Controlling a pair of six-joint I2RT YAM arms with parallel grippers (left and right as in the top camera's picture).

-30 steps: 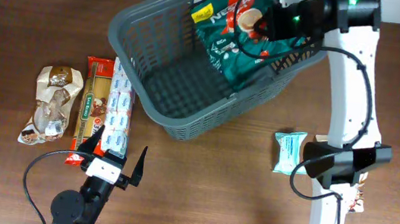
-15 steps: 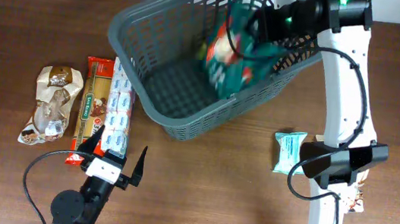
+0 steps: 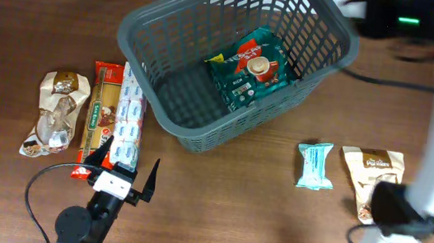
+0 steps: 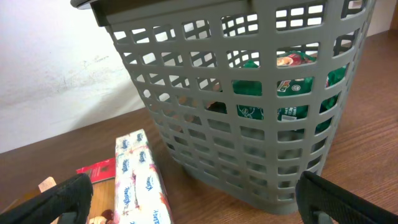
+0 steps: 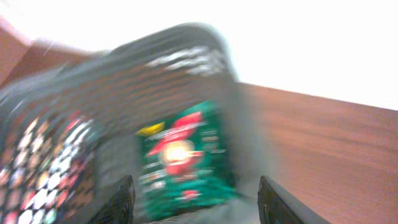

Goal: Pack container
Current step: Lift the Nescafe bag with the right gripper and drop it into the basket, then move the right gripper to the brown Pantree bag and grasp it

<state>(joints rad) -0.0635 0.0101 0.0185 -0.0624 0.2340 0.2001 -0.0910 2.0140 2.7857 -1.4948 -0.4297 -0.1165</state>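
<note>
Grey lattice-slotted plastic container (image 3: pixel 162 28) sitting far-centre on table, holding glossy green packet (image 3: pixel 252 69) flat | resting on dark wood-grain table (image 3: pixel 232 202), white wall (image 4: pixel 50 62) standing behind | left gripper (image 3: pixel 128 157) gaping wide, empty | right gripper (image 5: pixel 196 202) about half open, empty, blurred

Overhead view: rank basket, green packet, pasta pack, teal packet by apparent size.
1. basket
2. green packet (broader)
3. pasta pack (longer, narrower)
4. teal packet
</note>
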